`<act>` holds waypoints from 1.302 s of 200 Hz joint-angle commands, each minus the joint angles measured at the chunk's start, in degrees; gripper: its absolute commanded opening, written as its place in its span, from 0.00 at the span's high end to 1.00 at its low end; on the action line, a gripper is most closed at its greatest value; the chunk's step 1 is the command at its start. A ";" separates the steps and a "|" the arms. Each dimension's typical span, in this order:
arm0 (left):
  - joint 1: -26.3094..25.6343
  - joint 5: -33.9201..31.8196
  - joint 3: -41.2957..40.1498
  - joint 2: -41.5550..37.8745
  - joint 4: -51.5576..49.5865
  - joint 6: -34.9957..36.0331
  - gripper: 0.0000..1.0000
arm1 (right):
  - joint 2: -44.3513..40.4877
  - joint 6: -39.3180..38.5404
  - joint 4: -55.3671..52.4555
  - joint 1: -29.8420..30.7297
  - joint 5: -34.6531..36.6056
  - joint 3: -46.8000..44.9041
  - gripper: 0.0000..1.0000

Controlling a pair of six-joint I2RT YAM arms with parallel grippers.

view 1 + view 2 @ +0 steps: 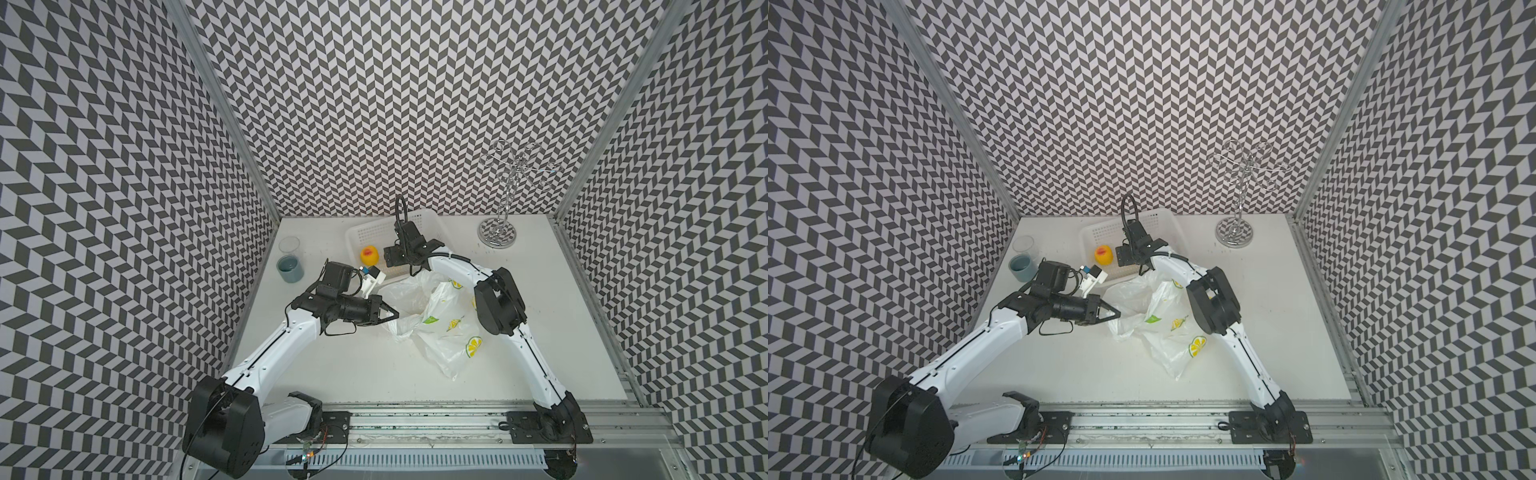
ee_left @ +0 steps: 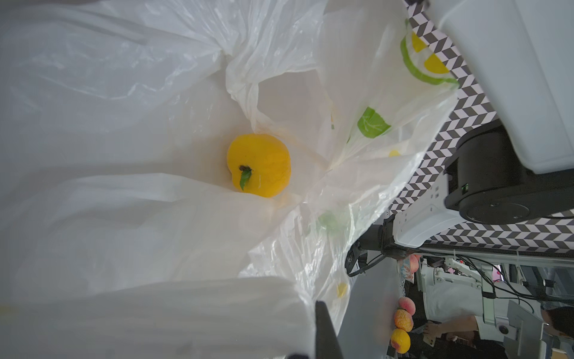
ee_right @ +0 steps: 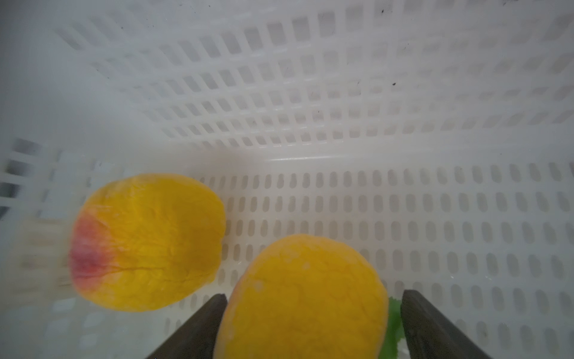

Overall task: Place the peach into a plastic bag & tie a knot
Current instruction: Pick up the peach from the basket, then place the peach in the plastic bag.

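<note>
Left jaws are pinched together on the rim of the plastic bag (image 1: 440, 332), lifting it so the mouth gapes for loading; one peach (image 2: 258, 165) already lies inside on the film. Right jaws stand apart down in the basket (image 1: 365, 232), straddling another peach (image 3: 302, 298), not yet clamped as far as we see; a blushed peach (image 3: 146, 242) sits just beside. We judge a pick is under way; the knot waits. The bag sprawls on the desk (image 1: 332, 361) between both arms.
</note>
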 commanded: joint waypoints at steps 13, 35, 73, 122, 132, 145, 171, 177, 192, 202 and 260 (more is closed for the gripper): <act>0.61 -0.38 2.18 -0.25 -1.36 1.81 1.00 | 1.94 0.51 3.01 -0.17 1.39 2.96 0.34; 1.15 -0.55 4.02 -0.48 -1.58 2.18 1.00 | -3.71 0.53 4.74 -0.26 0.74 -0.49 0.53; 2.68 -2.92 9.78 0.68 -1.03 3.22 1.00 | -20.07 0.95 10.71 -1.10 -3.67 -8.69 0.69; 3.93 -4.68 21.52 4.03 2.33 2.28 1.00 | -37.38 2.67 3.89 -2.37 -11.81 -18.06 0.75; 3.93 -3.93 23.71 5.02 3.06 1.81 1.00 | -42.60 3.57 4.68 -2.34 -15.06 -22.99 0.76; 3.93 -2.92 25.89 6.07 3.69 1.52 1.00 | -49.21 5.16 6.66 -2.27 -18.64 -30.10 0.76; 3.33 -0.91 29.12 6.94 4.28 1.38 1.00 | -55.76 6.47 2.81 -1.77 -23.20 -37.32 0.77; 2.95 -0.49 30.07 7.16 4.00 1.55 1.00 | -56.28 6.77 2.25 -1.26 -24.27 -38.49 0.78; 1.54 1.07 31.47 7.28 4.35 1.60 1.00 | -56.58 7.06 2.12 0.03 -25.26 -41.31 0.77; 0.64 1.47 31.86 7.08 4.70 1.89 1.00 | -56.09 7.22 1.83 0.68 -24.98 -42.35 0.77; -0.03 0.26 29.28 5.48 3.80 4.09 1.00 | -53.75 4.59 -2.22 1.68 -26.19 -44.56 0.32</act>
